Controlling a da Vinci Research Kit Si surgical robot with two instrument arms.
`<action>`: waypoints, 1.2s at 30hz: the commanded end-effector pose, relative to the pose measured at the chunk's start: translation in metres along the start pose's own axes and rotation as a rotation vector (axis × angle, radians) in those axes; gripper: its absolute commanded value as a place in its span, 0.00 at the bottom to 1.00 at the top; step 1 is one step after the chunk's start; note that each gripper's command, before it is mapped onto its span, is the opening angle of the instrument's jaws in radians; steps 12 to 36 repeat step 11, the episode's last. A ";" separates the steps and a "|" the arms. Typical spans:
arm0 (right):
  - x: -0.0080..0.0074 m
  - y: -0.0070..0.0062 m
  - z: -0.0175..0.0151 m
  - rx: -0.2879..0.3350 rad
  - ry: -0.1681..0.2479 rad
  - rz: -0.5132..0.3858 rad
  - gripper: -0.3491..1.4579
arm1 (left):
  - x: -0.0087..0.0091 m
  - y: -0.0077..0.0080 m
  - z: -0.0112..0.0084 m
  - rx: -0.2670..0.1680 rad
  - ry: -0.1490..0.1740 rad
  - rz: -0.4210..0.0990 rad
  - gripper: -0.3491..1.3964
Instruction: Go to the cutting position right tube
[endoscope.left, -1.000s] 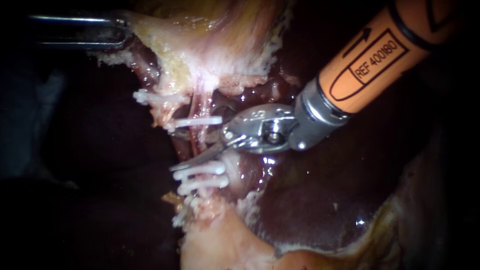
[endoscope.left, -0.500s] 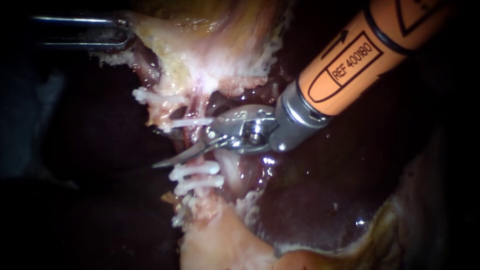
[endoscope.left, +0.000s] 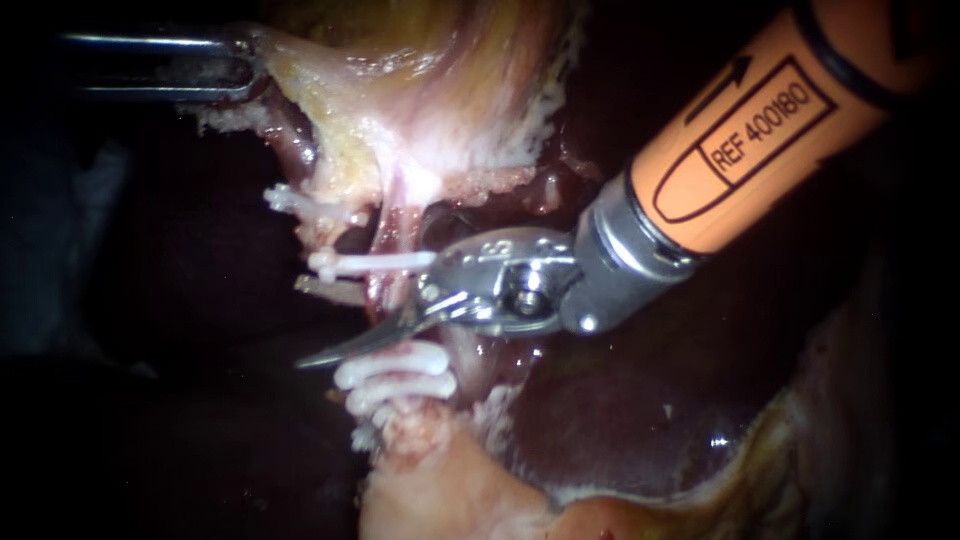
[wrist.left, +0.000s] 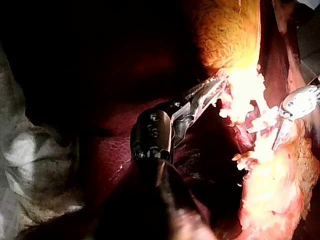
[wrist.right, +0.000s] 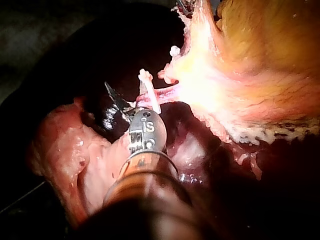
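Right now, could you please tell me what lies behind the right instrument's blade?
The tube runs behind it, between one white clip and a pair of clips; the stretch the blade crosses is covered.

Just below the single clip (endoscope.left: 375, 263), a short bare stretch of tube (endoscope.left: 388, 298) is running down to the paired clips (endoscope.left: 395, 372). The open blades of the right instrument (endoscope.left: 305, 322) are taking up most of that gap. Left of the single clip, dark open room is lying free. Right of it, the instrument's wrist and orange shaft are blocking the way over the liver (endoscope.left: 620, 400). Well above and left of it, the left instrument (endoscope.left: 235, 65) is gripping the gallbladder (endoscope.left: 420, 110).
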 end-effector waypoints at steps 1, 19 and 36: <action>0.0000 0.0000 -0.0001 0.000 0.000 0.000 0.87 | 0.0000 0.0000 0.0000 -0.001 0.000 0.000 0.00; -0.0001 0.0000 -0.0002 0.000 0.000 0.000 0.87 | 0.0000 0.0000 0.0000 -0.001 0.000 0.000 0.00; -0.0001 0.0000 -0.0002 0.000 0.000 0.000 0.87 | 0.0000 0.0000 0.0000 -0.001 0.000 0.000 0.00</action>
